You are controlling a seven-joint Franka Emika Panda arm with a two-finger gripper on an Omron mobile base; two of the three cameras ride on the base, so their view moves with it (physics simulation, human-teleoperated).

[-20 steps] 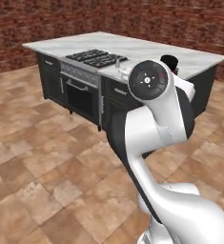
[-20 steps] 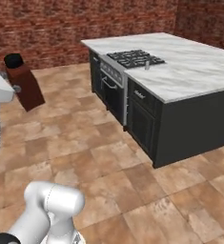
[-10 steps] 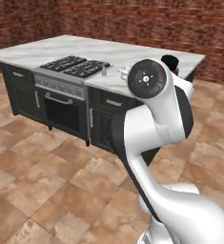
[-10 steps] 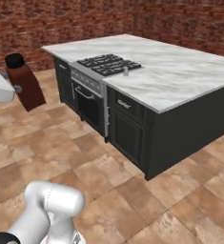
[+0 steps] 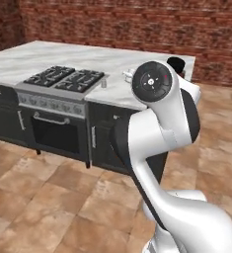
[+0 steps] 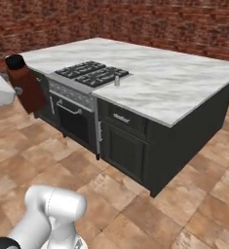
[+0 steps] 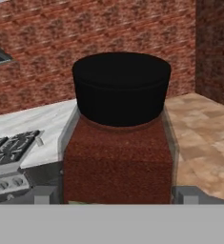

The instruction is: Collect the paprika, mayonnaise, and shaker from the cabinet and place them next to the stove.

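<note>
My gripper (image 7: pixel 116 194) is shut on the paprika (image 7: pixel 117 157), a dark red-brown bottle with a black cap, its fingertips (image 7: pixel 44 194) at either side of the bottle's body. The paprika (image 6: pixel 27 87) hangs in the air left of the island, level with the counter top; its black cap (image 5: pixel 176 63) peeks out behind my arm. The stove (image 6: pixel 90 74) (image 5: pixel 63 79) is set in the marble island. A small pale shaker (image 6: pixel 117 81) (image 5: pixel 103 83) stands upright on the counter just beside the stove's right edge. The mayonnaise and the cabinet are out of view.
The marble counter (image 6: pixel 174 82) stretches wide to the right of the stove, above dark drawers and doors (image 6: pixel 125 146). A brick wall (image 6: pixel 160 24) runs behind the island. Brown tiled floor (image 6: pixel 184 209) surrounds it.
Both base views have shifted as the base drove, so the island now sits nearer and more face-on. The paprika stays in my grip.
</note>
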